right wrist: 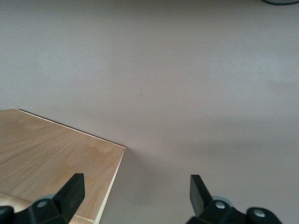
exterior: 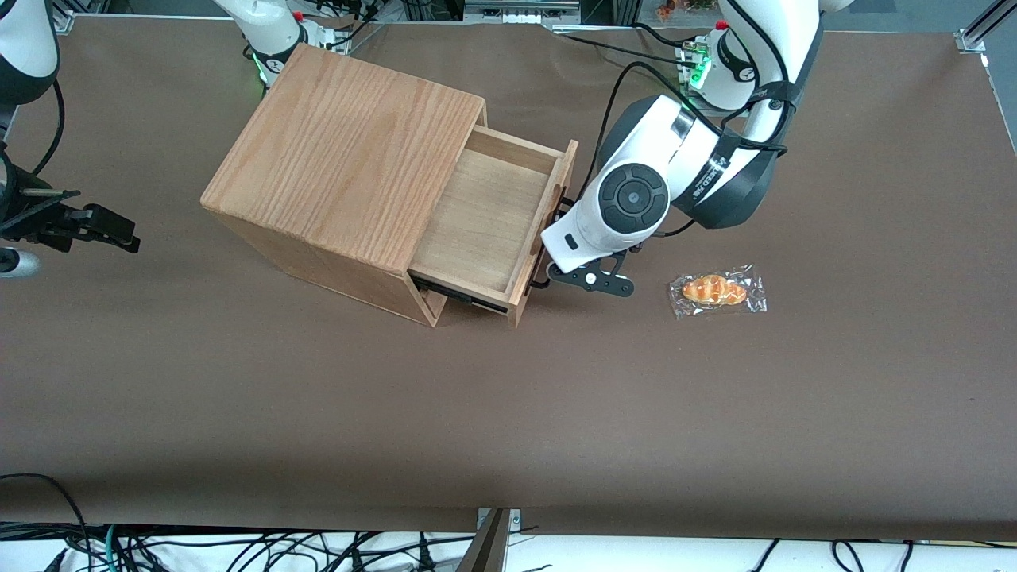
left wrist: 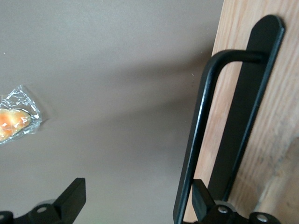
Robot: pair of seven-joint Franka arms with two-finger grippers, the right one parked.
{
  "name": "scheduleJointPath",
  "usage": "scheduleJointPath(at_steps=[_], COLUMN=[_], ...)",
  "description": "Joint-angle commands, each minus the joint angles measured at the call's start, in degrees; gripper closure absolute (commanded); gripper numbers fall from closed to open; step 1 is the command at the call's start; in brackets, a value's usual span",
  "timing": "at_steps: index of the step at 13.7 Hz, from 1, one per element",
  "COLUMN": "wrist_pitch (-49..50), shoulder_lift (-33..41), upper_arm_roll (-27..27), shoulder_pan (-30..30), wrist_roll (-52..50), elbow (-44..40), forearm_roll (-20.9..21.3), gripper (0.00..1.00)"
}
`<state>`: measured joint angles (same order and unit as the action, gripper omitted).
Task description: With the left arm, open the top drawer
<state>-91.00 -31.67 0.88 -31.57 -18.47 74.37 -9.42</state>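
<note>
From the front, the oak-grain cabinet [exterior: 346, 171] sits on the brown table [exterior: 508, 413], and its top drawer [exterior: 493, 226] is pulled well out, its bare light-wood floor showing. The left arm [exterior: 675, 167] bends down so that its round grey joint cap faces the camera, and its gripper [exterior: 556, 274] sits right at the drawer's front panel, by the black bar handle [exterior: 554, 238]. A wrapped bread roll [exterior: 717, 291] lies on the table near the gripper, toward the working arm's end. In the left wrist view the gripper [left wrist: 135, 198] has its fingers spread wide: one fingertip [left wrist: 202, 198] sits by the handle [left wrist: 198, 135] against the front panel [left wrist: 275, 140], while the other fingertip [left wrist: 72, 196] hangs over bare table [left wrist: 117, 70], so nothing is clamped. The wrapped roll [left wrist: 16, 122] shows at the edge. In the right wrist view only the cabinet's wood top [right wrist: 51, 158] and the table [right wrist: 187, 70] appear.
</note>
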Motion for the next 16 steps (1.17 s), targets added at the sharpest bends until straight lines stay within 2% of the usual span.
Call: scheduleJointPath(at_steps=[1, 7, 16], wrist_pitch=[1.0, 1.0, 1.9], shoulder_lift=[2.4, 5.4, 10.0], upper_arm_roll=[0.0, -0.3, -1.1], shoulder_pan=[-0.1, 4.5, 16.2], wrist_roll=[0.8, 1.2, 1.1], elbow=[0.9, 0.3, 0.2], forearm_roll=[0.2, 0.1, 1.7], gripper=[0.0, 0.0, 0.0])
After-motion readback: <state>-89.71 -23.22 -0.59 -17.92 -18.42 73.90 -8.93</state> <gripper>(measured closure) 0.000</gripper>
